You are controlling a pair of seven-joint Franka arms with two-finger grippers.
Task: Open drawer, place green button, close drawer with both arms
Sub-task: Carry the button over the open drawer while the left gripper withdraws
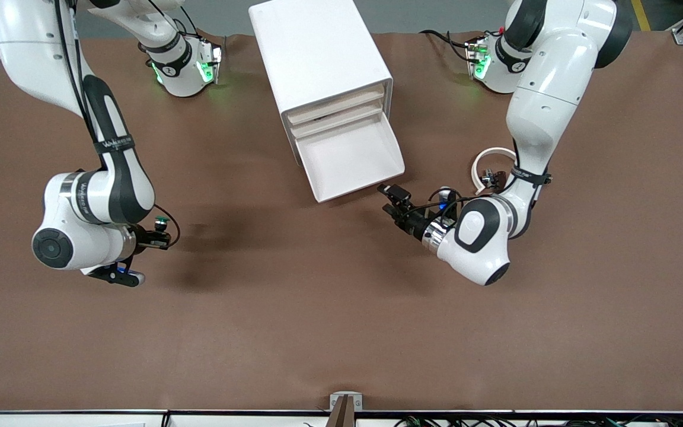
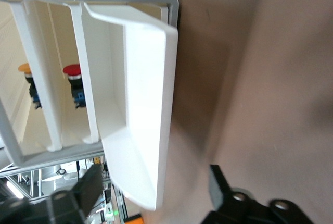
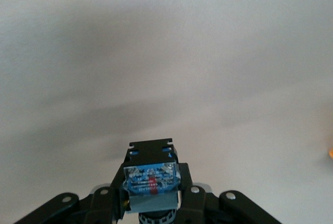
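Observation:
The white drawer cabinet (image 1: 318,53) stands at the middle of the table, near the robots' bases. Its lowest drawer (image 1: 350,157) is pulled out and looks empty. My left gripper (image 1: 390,200) is open and empty, low beside the drawer's front corner at the left arm's end. In the left wrist view the drawer's front wall (image 2: 148,104) stands between the spread fingers (image 2: 88,185) of the left gripper (image 2: 154,188). My right gripper (image 1: 159,236) is shut on the button (image 1: 161,223), green cap up, above bare table at the right arm's end. The right wrist view shows the button's blue-grey body (image 3: 152,185) in the right gripper (image 3: 151,195).
Small dark clip pieces with a white curved strip (image 1: 491,168) lie by the left arm, toward its base. In the left wrist view the two upper compartments hold an orange-capped button (image 2: 27,75) and a red-capped button (image 2: 73,78). The brown table mat (image 1: 318,308) spreads wide nearer the front camera.

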